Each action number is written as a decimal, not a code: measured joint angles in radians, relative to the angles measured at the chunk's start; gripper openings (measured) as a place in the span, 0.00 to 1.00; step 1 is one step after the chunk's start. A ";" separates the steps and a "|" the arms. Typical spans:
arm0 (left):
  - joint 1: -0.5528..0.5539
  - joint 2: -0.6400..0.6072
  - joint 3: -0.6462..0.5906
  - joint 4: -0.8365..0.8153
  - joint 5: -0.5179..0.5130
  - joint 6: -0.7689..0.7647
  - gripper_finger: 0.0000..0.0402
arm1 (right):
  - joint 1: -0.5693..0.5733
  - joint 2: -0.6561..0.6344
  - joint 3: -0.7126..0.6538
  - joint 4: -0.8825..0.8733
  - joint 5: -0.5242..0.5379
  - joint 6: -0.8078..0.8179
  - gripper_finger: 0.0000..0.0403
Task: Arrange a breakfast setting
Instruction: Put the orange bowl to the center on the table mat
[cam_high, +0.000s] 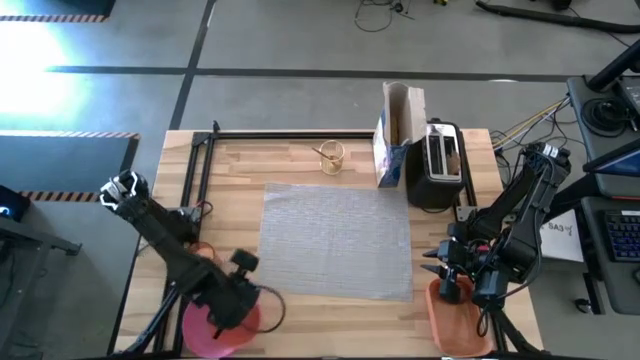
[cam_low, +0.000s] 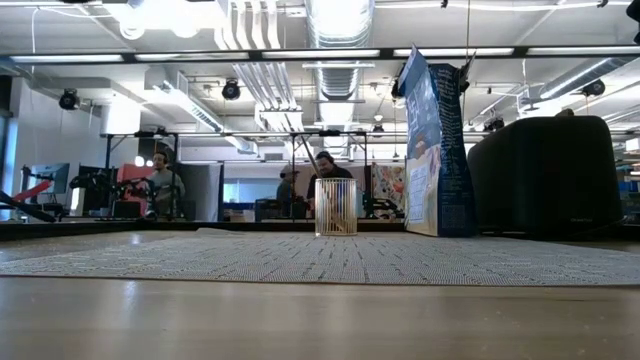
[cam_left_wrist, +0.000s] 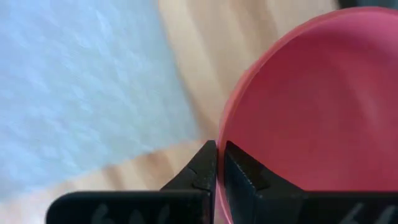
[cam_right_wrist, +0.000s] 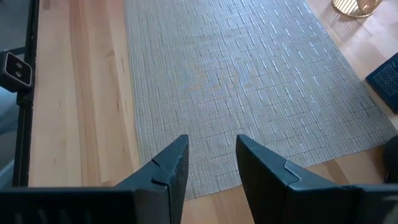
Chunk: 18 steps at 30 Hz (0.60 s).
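A: Currently, where is the left gripper (cam_left_wrist: 216, 163)?

B: At the near-left corner of the light wooden table (cam_high: 300, 170). Its two dark fingers (cam_left_wrist: 200, 171) are clenched on the rim of the round red plate (cam_left_wrist: 323, 106). In the left wrist view the plate's edge passes between the fingertips. From above, a pink plate (cam_high: 205, 328) lies at the table's near edge, left of the grey woven rectangular placemat (cam_high: 336, 240) and apart from it.

A: And the placemat itself?

B: It lies flat at the centre of the table with nothing on it. The low view shows its weave (cam_low: 330, 257) stretching back toward a small gold wire holder (cam_low: 335, 206), which stands upright beyond the mat's far edge.

A: State of the right gripper (cam_right_wrist: 211, 155)?

B: Released. Its fingers stand apart with a clear gap and nothing between them. In the high view it (cam_high: 447, 272) sits over the near-right part of the table, above the orange rectangular tray (cam_high: 462, 322). Its wrist camera looks across the placemat (cam_right_wrist: 236, 81).

A: What else stands on the table?

B: A blue and white open-topped carton (cam_high: 397, 135) stands upright past the mat's far-right corner. Just beside it, on its right, is the black-and-silver toaster (cam_high: 443, 163). In the low view both rise at the right, carton (cam_low: 435, 145) before toaster (cam_low: 545, 175).

A: Anyone in the room?

B: People (cam_low: 160, 185) are at desks well behind the table.
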 joint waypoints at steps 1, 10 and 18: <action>0.026 0.000 0.003 0.001 -0.019 0.045 0.01 | 0.000 0.000 0.000 0.000 0.000 -0.001 0.31; 0.324 0.000 0.000 0.180 -0.012 0.479 0.01 | 0.000 0.000 0.000 0.018 0.000 0.002 0.31; 0.519 0.000 -0.001 0.385 0.036 0.658 0.01 | 0.000 0.000 0.000 0.072 0.000 0.002 0.31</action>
